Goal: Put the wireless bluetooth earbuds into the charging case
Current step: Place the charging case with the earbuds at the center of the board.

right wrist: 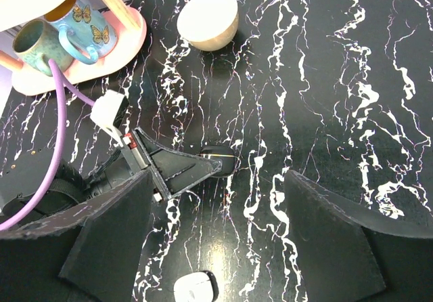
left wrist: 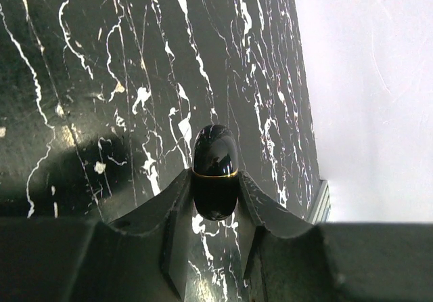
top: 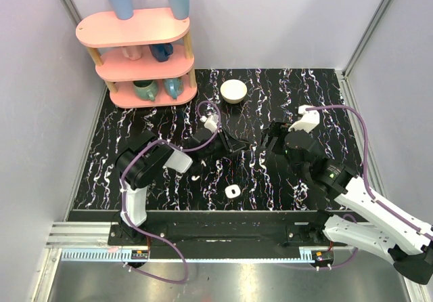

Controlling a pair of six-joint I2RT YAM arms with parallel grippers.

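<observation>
Black capsule (left wrist: 215, 170) between low left jaws; right jaws wide.

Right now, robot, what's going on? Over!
Left gripper shut on glossy black capsule, gold band. Right gripper open, empty. White charging case on table, near edge; one earbud close by, both untouched.

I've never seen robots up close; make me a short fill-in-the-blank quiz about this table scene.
The left tool is clamped on a glossy ___ capsule with a thin gold band.
The right tool holds its jaws ___, gripping nothing.
The white bowl stands beside the ___ three-tier shelf.
The white charging case lies on the table, held by ___ tool.
Missing words: black, open, pink, neither.
</observation>
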